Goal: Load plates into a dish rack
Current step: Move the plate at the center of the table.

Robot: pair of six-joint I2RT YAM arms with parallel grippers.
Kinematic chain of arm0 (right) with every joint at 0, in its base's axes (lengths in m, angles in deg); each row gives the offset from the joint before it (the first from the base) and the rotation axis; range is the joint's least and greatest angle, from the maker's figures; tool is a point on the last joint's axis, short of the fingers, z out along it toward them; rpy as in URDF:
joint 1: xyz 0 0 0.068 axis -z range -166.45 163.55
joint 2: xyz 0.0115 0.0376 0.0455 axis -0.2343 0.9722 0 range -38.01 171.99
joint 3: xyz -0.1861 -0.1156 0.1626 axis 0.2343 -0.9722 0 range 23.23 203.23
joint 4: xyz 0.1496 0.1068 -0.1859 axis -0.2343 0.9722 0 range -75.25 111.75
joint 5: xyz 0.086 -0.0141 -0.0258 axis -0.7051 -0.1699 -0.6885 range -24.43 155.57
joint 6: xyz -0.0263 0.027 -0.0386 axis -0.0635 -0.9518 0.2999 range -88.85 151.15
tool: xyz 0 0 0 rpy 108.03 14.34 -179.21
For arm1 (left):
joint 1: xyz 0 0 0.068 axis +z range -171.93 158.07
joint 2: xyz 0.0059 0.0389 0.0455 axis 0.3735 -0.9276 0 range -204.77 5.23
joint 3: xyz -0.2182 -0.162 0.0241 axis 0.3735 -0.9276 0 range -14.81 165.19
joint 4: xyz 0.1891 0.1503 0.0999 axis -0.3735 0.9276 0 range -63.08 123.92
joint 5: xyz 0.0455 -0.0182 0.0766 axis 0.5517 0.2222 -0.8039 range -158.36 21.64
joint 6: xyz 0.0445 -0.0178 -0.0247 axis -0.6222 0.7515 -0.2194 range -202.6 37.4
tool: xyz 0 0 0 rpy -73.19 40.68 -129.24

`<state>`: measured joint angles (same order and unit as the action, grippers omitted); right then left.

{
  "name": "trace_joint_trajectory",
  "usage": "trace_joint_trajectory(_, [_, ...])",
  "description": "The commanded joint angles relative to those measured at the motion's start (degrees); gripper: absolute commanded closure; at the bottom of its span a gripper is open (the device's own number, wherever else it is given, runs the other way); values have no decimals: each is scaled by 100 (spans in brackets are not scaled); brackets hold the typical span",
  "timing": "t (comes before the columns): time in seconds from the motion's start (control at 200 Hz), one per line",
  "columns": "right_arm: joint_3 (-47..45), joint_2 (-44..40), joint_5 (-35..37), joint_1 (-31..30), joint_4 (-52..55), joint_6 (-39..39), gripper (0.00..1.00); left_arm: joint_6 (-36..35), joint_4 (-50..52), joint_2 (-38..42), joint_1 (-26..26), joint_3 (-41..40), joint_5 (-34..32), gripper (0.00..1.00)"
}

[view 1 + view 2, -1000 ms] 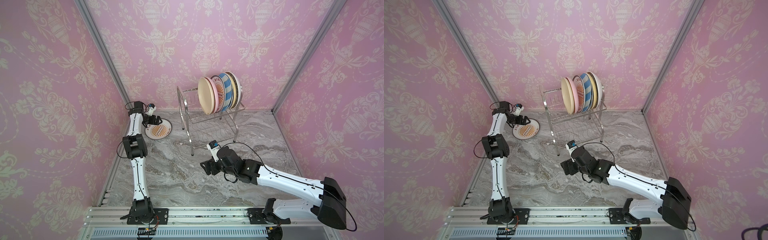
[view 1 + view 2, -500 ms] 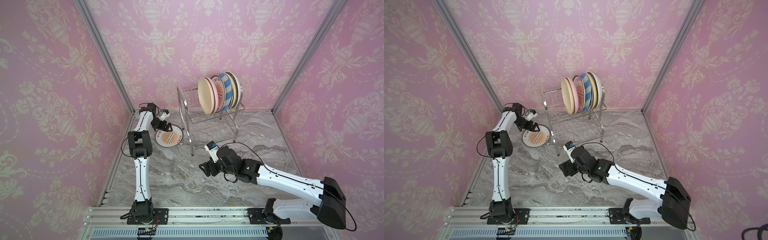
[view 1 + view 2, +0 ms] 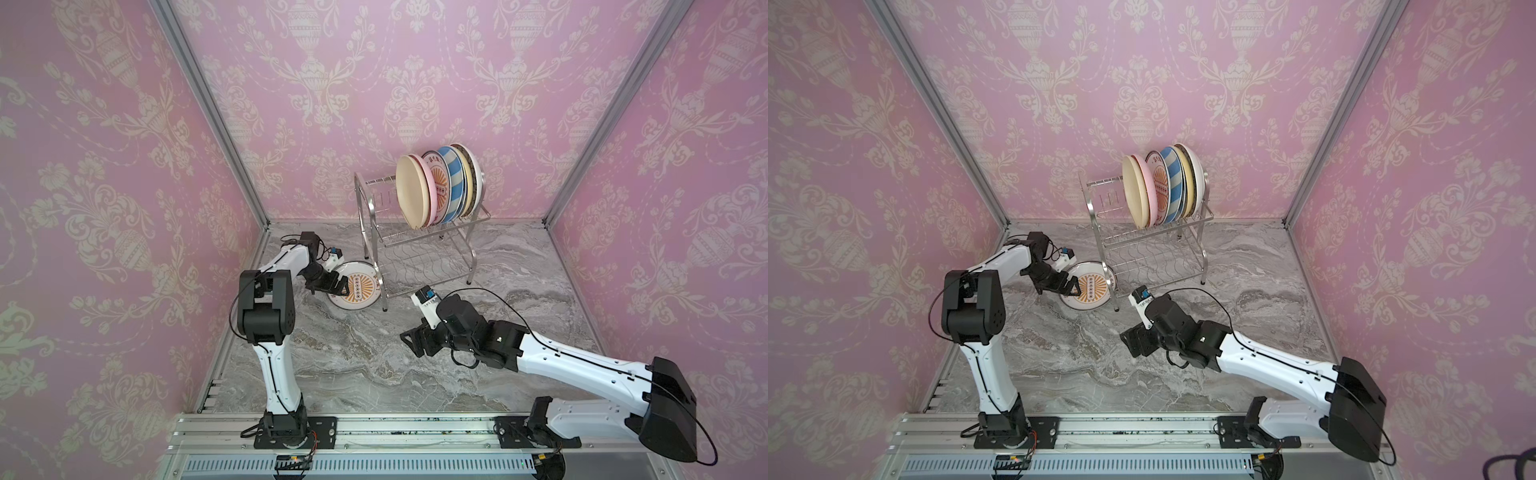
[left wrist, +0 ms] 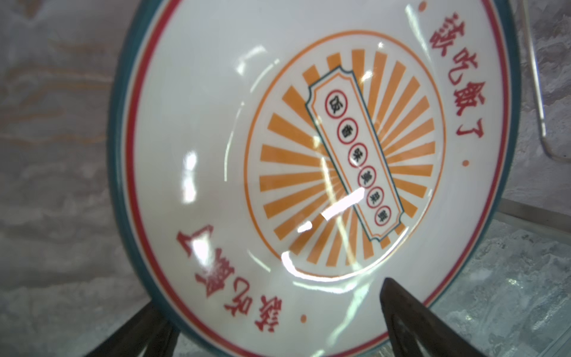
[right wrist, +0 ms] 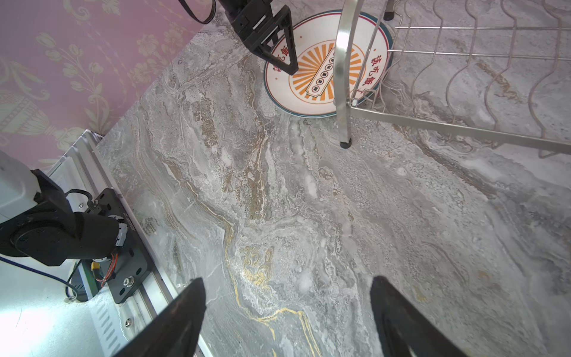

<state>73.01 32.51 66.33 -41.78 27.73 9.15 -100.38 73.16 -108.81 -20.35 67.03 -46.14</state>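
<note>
Nearest the base rail, the right gripper (image 5: 287, 279) hangs over bare marble table (image 3: 353, 365) with its jaws wide apart and nothing between them; its posture matches the pictures of a second ago. Further in, the left gripper (image 3: 338, 286) is open at the near rim of the sunburst plate (image 3: 358, 286), with one finger across the printed face and the other behind the rim, as the left wrist view confirms. This is the item that has changed. A second ago the plate lay close to the side wall, well apart from the rack; it now sits just beside the front leg (image 3: 384, 297) of the dish rack (image 3: 419, 249), flat on the table, with its face turned up. The views do not settle whether its far rim touches the leg. Beyond it, the rack's lower shelf (image 3: 419, 259) carries no plate, and the upper shelf holds a row of racked plates (image 3: 440, 187) standing on edge, a cream one at the front and a pink, a sunburst, a blue-striped and a yellow one visible behind. Judgement: the push toward the rack is under way, not finished. The plate must next be raised, turned on edge and cleared past the side frame into a free slot.
</note>
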Motion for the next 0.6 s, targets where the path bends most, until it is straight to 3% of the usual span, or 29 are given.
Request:
trace_joint_trajectory(0.0, [119,64,-227,-41,111,156,15,849,-1055,700,-17,-554,-420,1])
trace_joint_trajectory(0.145, [66,44,-262,-33,74,139,15,637,-1698,783,-20,-335,-1096,1])
trace_joint_trajectory(0.28, [-163,-212,-76,-44,-46,23,15,392,-1783,133,-50,667,-551,1])
trace_joint_trajectory(0.415, [-310,-432,156,-40,-66,-97,15,115,-1205,-752,-148,1838,-96,1])
trace_joint_trajectory(0.595, [-545,-607,373,-42,-276,-333,15,-231,-1067,-1370,-312,2468,621,1])
